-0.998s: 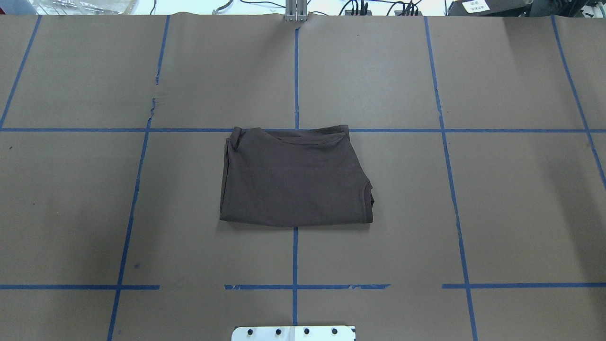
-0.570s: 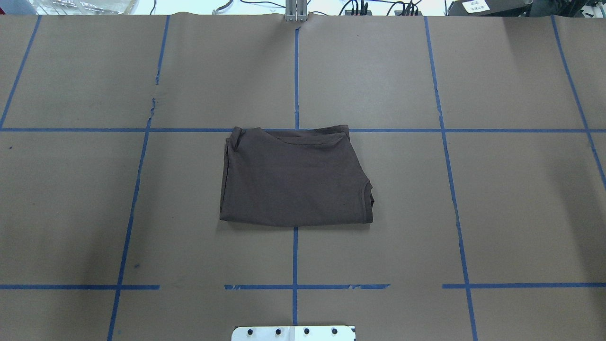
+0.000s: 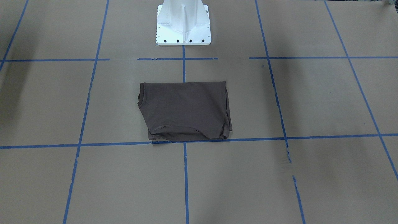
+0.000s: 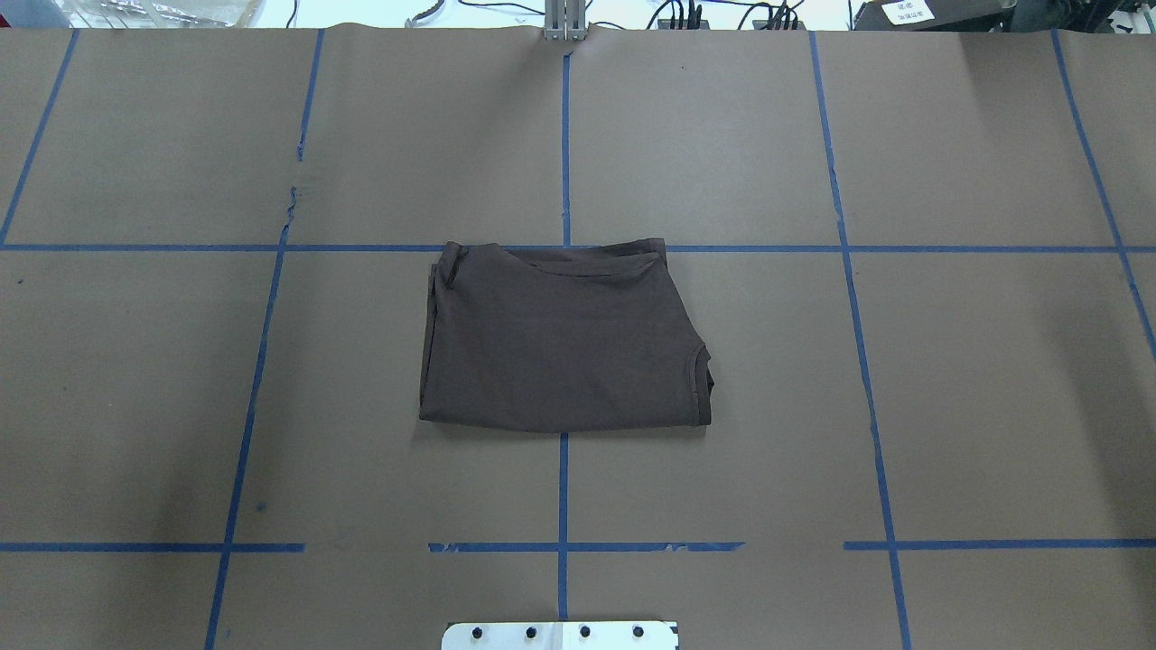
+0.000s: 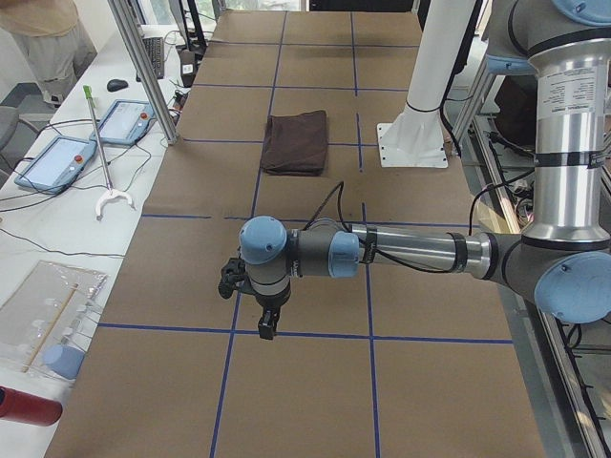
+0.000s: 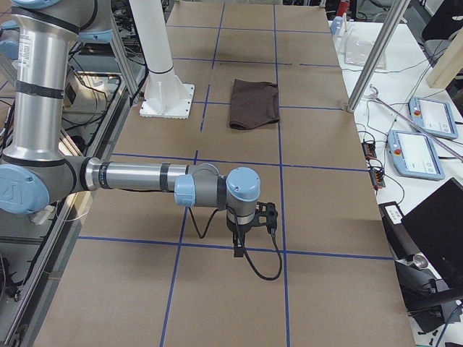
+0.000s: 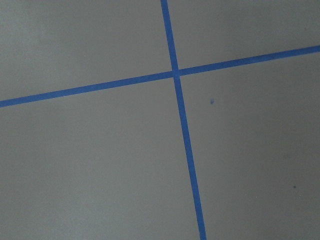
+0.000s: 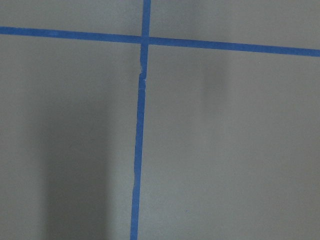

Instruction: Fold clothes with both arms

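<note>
The dark brown-grey T-shirt (image 4: 560, 343) lies folded into a compact rectangle at the middle of the table, also seen in the front-facing view (image 3: 186, 109) and both side views (image 5: 296, 143) (image 6: 255, 103). Neither arm touches it. My left arm stretches low over the table far from the shirt, and its gripper (image 5: 267, 329) points down above a blue tape line. The right gripper (image 6: 239, 249) hangs the same way at the table's other end. I cannot tell whether either gripper is open or shut. Both wrist views show only brown paper and tape.
Brown paper with a blue tape grid (image 4: 564, 487) covers the table. The white bolted pedestal (image 3: 183, 25) stands just behind the shirt. Tablets (image 5: 57, 162), a reacher tool and cables lie on a side bench; a person's torso (image 5: 43, 38) shows there.
</note>
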Tool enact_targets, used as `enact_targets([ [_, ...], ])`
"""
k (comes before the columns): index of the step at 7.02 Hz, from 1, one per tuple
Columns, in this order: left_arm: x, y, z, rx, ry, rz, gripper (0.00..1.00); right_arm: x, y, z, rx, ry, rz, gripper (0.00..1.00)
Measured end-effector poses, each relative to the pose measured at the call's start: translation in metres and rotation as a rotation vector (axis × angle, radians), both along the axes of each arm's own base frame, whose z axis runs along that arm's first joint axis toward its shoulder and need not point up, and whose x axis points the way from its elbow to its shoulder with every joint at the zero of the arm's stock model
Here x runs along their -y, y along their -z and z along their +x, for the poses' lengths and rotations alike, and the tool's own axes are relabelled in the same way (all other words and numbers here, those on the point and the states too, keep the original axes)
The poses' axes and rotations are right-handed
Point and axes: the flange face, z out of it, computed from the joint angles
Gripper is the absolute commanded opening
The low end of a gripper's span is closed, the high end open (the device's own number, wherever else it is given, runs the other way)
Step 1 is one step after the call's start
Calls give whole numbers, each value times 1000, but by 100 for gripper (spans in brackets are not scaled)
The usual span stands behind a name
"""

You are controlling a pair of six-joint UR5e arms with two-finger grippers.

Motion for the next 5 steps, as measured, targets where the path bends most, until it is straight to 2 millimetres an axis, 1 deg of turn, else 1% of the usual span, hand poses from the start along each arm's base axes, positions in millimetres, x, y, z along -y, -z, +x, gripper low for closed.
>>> enact_targets([
  [1,1,-1,0,3,-2,20,100,1,1,0,1,0,3,100],
  [3,2,-11,1,13,-7,51,100,1,1,0,-1,0,3,100],
  [5,3,-12,1,14,-8,67,100,1,-1,0,0,-1,-1,100],
])
